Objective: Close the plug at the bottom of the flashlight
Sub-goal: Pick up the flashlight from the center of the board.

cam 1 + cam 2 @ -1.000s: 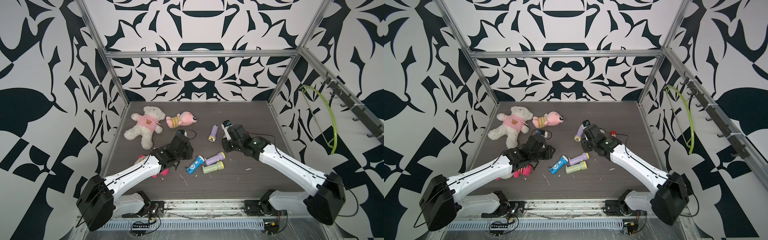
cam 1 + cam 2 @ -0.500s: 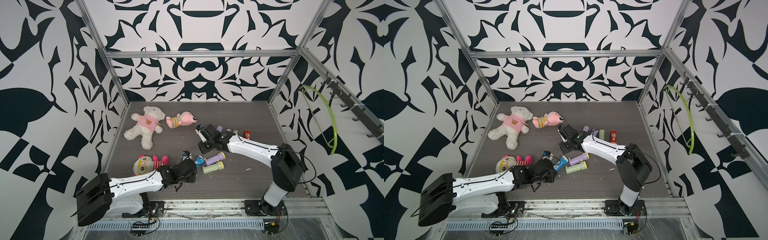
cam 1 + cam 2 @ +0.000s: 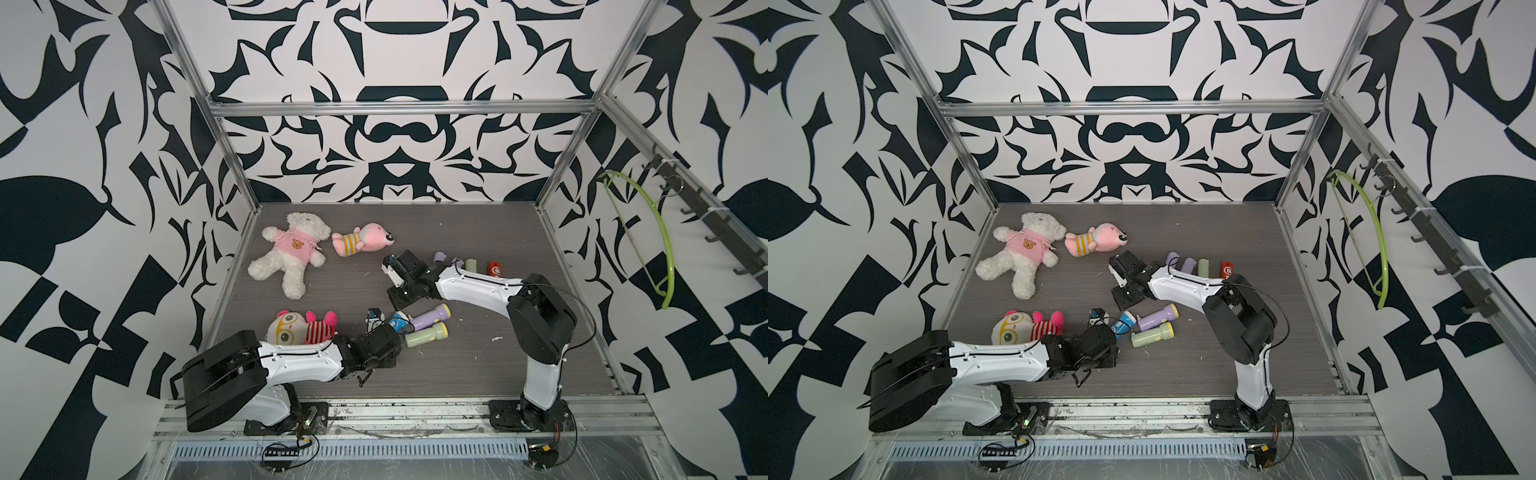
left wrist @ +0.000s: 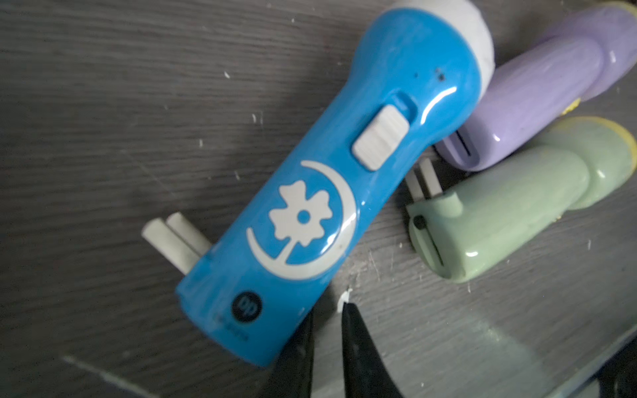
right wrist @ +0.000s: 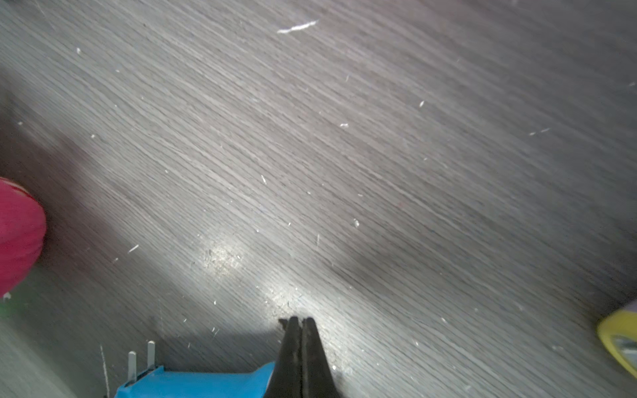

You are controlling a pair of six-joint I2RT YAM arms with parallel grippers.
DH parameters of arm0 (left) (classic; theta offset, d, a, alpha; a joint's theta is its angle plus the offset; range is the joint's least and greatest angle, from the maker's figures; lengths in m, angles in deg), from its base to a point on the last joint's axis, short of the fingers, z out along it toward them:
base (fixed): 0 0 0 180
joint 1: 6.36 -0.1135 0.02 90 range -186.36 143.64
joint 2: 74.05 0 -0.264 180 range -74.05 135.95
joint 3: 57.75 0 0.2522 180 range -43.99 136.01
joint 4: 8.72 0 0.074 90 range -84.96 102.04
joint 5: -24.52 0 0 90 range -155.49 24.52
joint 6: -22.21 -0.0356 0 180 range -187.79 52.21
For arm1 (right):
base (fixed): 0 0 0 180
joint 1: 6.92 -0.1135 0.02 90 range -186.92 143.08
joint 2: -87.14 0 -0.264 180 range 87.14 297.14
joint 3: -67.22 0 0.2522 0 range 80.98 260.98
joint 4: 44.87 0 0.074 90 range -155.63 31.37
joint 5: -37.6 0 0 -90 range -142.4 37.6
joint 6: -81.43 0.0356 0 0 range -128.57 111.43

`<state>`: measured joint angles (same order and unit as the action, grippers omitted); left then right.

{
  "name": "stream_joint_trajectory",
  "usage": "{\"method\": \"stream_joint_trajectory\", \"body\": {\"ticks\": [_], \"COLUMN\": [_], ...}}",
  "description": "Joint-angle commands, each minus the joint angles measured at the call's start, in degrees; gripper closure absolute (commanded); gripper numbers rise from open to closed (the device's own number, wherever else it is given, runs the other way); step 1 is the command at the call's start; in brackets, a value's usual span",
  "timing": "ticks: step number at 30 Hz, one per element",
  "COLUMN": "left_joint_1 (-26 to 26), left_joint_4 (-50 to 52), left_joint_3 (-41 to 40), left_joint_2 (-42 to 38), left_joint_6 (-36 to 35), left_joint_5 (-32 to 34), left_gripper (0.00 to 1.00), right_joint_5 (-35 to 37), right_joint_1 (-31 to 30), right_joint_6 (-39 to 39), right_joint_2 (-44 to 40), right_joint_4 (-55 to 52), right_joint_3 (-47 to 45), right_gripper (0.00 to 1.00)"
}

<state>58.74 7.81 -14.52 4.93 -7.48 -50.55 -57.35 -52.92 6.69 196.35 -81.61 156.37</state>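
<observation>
The left pincer [image 4: 329,318] is hovering with its black fingers drawn almost together and pinching nothing. Its tips are sitting just beside the bottom end of the blue plastic flashlight with a white flower emblem [image 4: 310,206]. The right pincer [image 5: 300,322] is pressed together and empty, hanging low over bare worktop at that flashlight's head end. The flashlight is lying flat on the dark wood-grain worktop [image 4: 103,103], around the middle and toward the near edge. Its two-pronged pale plug [image 4: 172,237] is sticking out sideways from the bottom, not folded in. Just right of it, a lilac plastic flashlight [image 4: 537,103] and a pale green plastic flashlight [image 4: 499,213] are lying side by side, the green one's prongs also sticking out. To the left, a round-headed plush doll with yellow glasses [image 3: 286,330] is resting.
</observation>
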Motion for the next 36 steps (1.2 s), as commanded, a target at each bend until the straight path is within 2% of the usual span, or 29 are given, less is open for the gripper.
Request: {"method": "stream_joint_trajectory", "body": {"ticks": [1, 11, 22, 29, 36], "left_joint_1": [-2.2, -12.3, -27.4, -29.1, -29.1], "left_joint_4": [1.4, 0.9, -0.9, -3.9, -8.8], "left_joint_3": [-2.5, -2.7, -1.0, 2.8, 5.0], "left_joint_2": [2.0, 1.8, 0.9, 4.4, 9.8], "left_joint_6": [2.3, -2.4, -11.8, -14.1, -12.8], "left_joint_5": [1.7, -1.5, -8.6, -14.1, -19.2], "left_gripper": [0.80, 0.80, 0.78, 0.77, 0.78], "right_joint_5": [-0.9, -1.1, -5.9, -7.8, -1.5], "right_joint_1": [0.1, 0.5, 0.5, 0.6, 0.6], "right_joint_6": [-0.7, -1.8, 0.1, 1.1, -0.8], "right_joint_2": [0.2, 3.7, 4.0, 2.0, -1.0], "right_joint_4": [0.2, -0.4, -0.7, -2.3, -5.8], "right_joint_3": [2.9, 4.8, 3.4, 2.0, -0.8], "right_gripper": [1.00, 1.00, 1.00, 1.00, 1.00]}}
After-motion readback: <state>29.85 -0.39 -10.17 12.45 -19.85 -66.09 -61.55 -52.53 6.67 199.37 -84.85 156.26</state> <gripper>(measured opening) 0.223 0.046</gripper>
